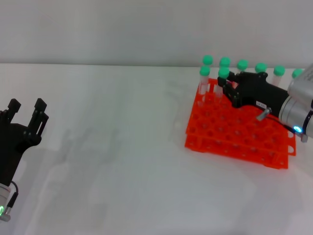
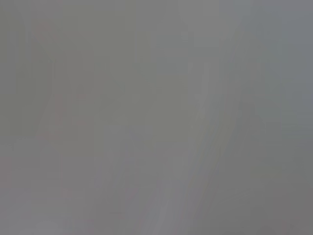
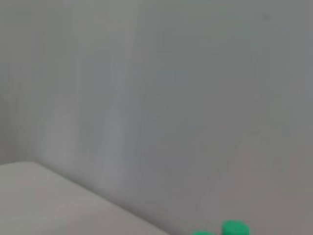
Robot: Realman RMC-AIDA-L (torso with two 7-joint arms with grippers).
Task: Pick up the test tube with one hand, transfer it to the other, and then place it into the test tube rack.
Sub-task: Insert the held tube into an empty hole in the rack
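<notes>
Test tube rack, bright orange-red and 2-tiered, is the biggest item on the white table; it sits at the right side of the head view, its top a grid of round holes. Green-capped tubes stand upright along its far edge: 6 caps show in the back row and 2 more stand just in front of them at the rack's far left corner.

Next in size, the right gripper, black with a small white label and a silver wrist, reaches in over the rack's far part from the right. Its fingers are at the test tube, which stands upright at that far left corner, green cap showing just above the fingertips. Whether the jaws are clamped on it or only beside it I cannot tell.

The left gripper hangs above the table at the far left, well apart from the rack, its black fingers spread apart with nothing between them; a green light glows at its wrist.

The right wrist view shows only 2 green caps at its edge, and the left wrist view shows plain grey.
</notes>
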